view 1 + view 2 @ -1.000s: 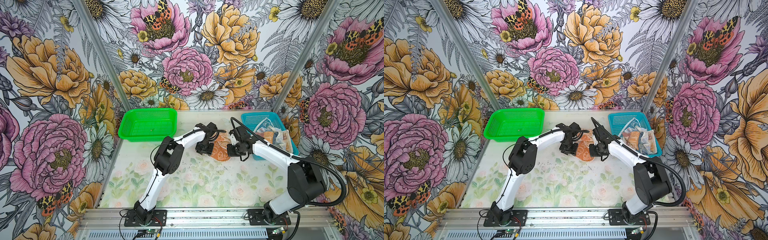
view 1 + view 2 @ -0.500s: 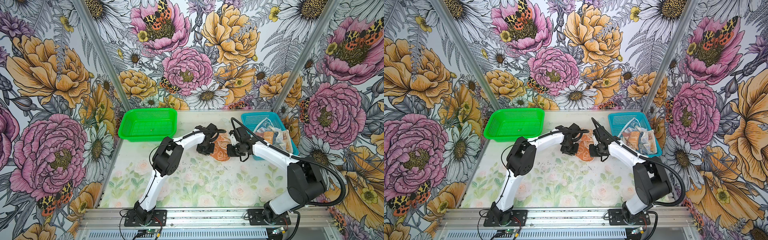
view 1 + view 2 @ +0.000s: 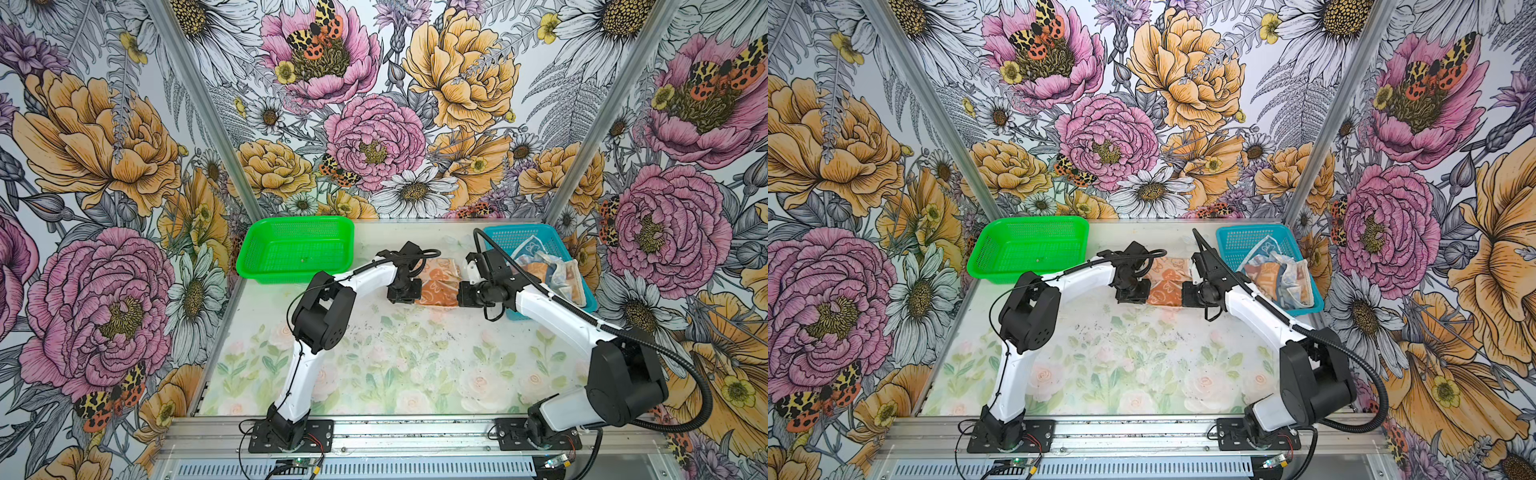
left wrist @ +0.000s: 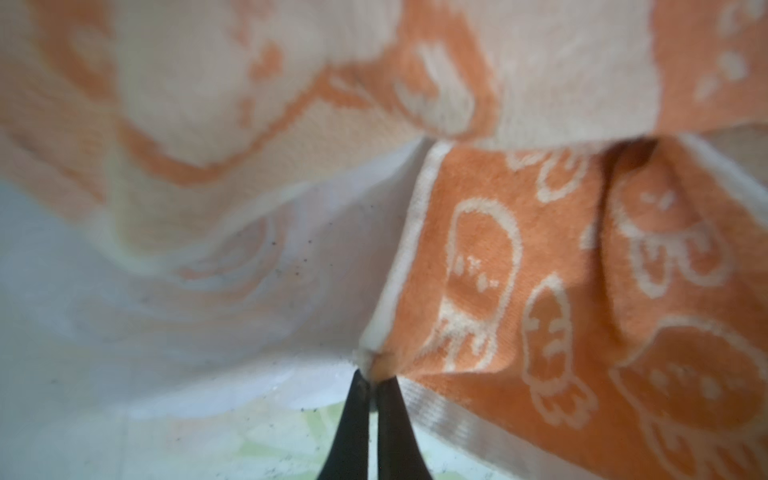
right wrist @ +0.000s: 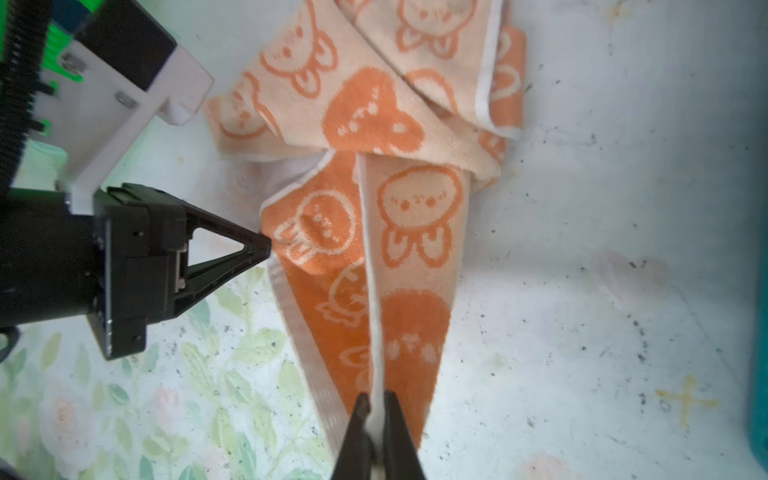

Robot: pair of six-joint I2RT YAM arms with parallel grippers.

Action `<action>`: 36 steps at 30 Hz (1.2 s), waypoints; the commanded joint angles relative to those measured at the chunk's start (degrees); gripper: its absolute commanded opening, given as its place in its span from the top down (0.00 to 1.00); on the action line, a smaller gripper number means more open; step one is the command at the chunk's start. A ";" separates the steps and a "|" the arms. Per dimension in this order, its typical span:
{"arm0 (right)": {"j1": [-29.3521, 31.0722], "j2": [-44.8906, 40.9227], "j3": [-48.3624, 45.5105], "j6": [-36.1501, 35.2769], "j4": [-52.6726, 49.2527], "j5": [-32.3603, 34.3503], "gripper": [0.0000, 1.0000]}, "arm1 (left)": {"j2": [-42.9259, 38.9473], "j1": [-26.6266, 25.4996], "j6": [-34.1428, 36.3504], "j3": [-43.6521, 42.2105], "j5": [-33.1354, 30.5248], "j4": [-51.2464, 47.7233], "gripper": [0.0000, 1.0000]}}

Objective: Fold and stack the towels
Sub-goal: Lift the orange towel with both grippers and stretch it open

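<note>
Pinching the hem at two points, the left gripper (image 4: 374,382) and right gripper (image 5: 376,401) are both clamped on the orange towel (image 3: 439,282), probably to spread it for folding. It lies crumpled just beside the blue basket (image 3: 540,237), which holds the other towels (image 3: 548,270).

The table (image 3: 395,365), printed with pale flowers and flecked with dark specks, is carrying three things across its far part. A green basket (image 3: 297,249) is sitting at the far left and a blue basket (image 3: 505,240) at the far right. An orange towel (image 3: 440,282) is lying rumpled between them, nearer the blue one.
</note>
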 commanded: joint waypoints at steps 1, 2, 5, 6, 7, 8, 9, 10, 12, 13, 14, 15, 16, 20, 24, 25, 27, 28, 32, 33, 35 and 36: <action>-0.39 -5.52 7.05 1.46 1.48 -0.91 0.97 | -11.50 2.55 -1.45 4.24 -3.40 2.74 1.00; -0.38 -6.54 8.74 1.56 1.55 -0.46 0.98 | -13.38 3.34 -1.74 5.31 -3.89 2.68 1.00; -0.41 -8.88 14.61 1.27 1.57 1.97 1.00 | -19.05 6.23 -2.65 9.34 -4.09 2.62 1.00; -0.37 -9.34 16.89 1.06 1.57 2.90 1.00 | -21.40 7.14 -2.79 10.92 -4.15 2.40 1.00; -0.37 -9.67 18.93 0.71 1.57 3.57 1.00 | -22.64 8.06 -2.97 12.80 -4.20 1.94 1.00; -0.40 -9.89 20.51 0.50 1.54 3.78 1.00 | -23.55 8.76 -3.01 14.44 -4.20 1.44 1.00; -0.41 -9.96 22.80 0.30 1.48 3.79 1.00 | -24.50 9.45 -2.93 16.37 -4.13 0.65 1.00; -0.42 -10.05 24.66 0.24 1.39 3.38 1.00 | -25.43 9.79 -2.79 18.10 -4.24 -0.23 1.00; -0.38 -10.57 27.40 0.19 1.39 2.13 1.00 | -27.65 9.99 -2.31 20.44 -5.27 -1.50 1.00; -0.27 -11.16 28.59 0.25 1.39 1.09 1.00 | -29.26 9.97 -2.18 20.77 -5.80 -1.65 1.00; -0.14 -11.87 29.41 0.26 1.37 0.02 1.00 | -30.70 9.89 -2.10 20.79 -5.95 -1.64 1.00; 0.25 -12.95 30.17 0.17 1.32 -1.17 1.00 | -32.61 9.59 -2.05 20.68 -6.42 -1.69 1.00; 0.80 -14.34 30.68 -0.31 1.29 -2.02 1.00 | -34.64 9.14 -1.76 20.33 -6.94 -1.69 1.00; 5.27 -20.45 33.07 -2.19 -0.16 -1.80 1.00 | -42.52 4.55 0.07 17.95 -13.00 -2.11 1.00; 7.79 -23.94 37.12 -3.29 -5.05 -1.36 1.00 | -49.19 -1.03 -0.26 15.14 -17.14 -3.05 1.00; 7.80 -24.77 37.42 -2.89 -5.39 -1.80 1.00 | -50.45 -2.17 -0.82 14.55 -17.59 -3.11 1.00; 7.72 -25.57 38.39 -2.19 -6.77 -0.74 1.00 | -51.78 -3.02 -1.91 14.12 -17.49 -3.42 1.00; 7.70 -25.32 39.18 -1.98 -8.20 0.91 1.00 | -51.96 -2.95 -2.33 14.24 -17.38 -3.47 1.00; 5.85 -21.63 41.31 -1.01 -14.08 7.83 1.00 | -48.42 0.48 -2.08 16.44 -15.60 -4.49 1.00; 4.68 -20.26 41.07 -0.52 -15.07 8.49 1.00 | -46.55 2.90 -2.36 16.72 -12.76 -4.49 1.00; 1.48 -17.49 39.91 0.18 -15.67 7.58 1.00 | -42.30 7.17 -3.16 16.76 -8.21 -4.27 1.00; -0.22 -15.76 38.90 0.25 -15.61 6.93 1.00 | -39.92 8.70 -2.88 16.87 -6.77 -4.18 1.00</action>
